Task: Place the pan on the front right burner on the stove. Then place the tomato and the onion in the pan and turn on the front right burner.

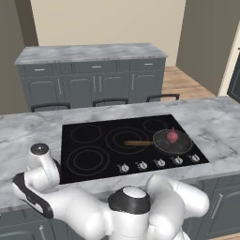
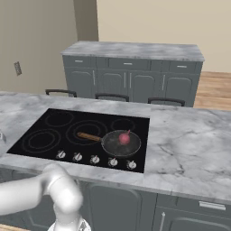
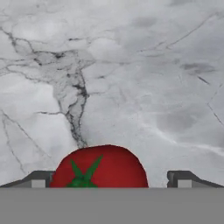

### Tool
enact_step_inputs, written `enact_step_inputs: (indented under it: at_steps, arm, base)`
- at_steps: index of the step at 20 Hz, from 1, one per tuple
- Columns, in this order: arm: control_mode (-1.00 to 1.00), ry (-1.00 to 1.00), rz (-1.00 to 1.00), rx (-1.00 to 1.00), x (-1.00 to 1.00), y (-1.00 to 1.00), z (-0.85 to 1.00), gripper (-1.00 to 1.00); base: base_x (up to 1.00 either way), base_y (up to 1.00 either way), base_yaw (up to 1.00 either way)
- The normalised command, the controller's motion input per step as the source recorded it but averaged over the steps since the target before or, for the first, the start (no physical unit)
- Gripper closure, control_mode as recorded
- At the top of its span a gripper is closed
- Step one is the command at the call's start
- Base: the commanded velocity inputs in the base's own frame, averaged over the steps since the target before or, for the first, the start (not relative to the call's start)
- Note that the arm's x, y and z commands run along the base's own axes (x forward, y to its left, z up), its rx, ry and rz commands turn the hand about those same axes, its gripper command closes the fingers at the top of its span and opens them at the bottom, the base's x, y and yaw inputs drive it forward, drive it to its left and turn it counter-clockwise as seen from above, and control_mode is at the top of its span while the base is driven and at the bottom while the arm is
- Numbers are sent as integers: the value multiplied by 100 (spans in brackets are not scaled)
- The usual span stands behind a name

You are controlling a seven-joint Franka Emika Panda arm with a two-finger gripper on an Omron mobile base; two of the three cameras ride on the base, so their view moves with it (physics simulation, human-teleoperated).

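Soft, even rendered light, faint shadows, no glare, slightly coarse resolution.

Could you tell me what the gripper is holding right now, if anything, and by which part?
Nothing is clearly held: the tomato sits between the open fingertips, with a gap on one side.

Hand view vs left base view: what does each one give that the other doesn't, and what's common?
Hand view alone: the tomato lying on marble between the two finger tips, which stand apart on either side of it with a gap only on the right; the gripper looks open around it, not clamped.

Left base view alone: the stove, the pan on the front right burner with its handle pointing left, the onion inside the pan, and the knob row.

Shared: the grey-veined marble counter.
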Motion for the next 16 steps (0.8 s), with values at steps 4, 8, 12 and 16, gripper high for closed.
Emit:
enact_step_inputs:
  at_steps: [4, 8, 12, 16]
  arm:
    - [-100, 12, 0, 0, 21, 29, -38, 100]
    - [-100, 8, -2, 0, -14, 1, -8, 100]
    - [-100, -5, -8, -2, -37, -10, 57, 100]
    - [-100, -12, -12, -5, -13, -45, 75, 100]
  base:
    - [0, 0, 0]
    - [0, 0, 0]
    - [0, 0, 0]
    - [0, 0, 0]
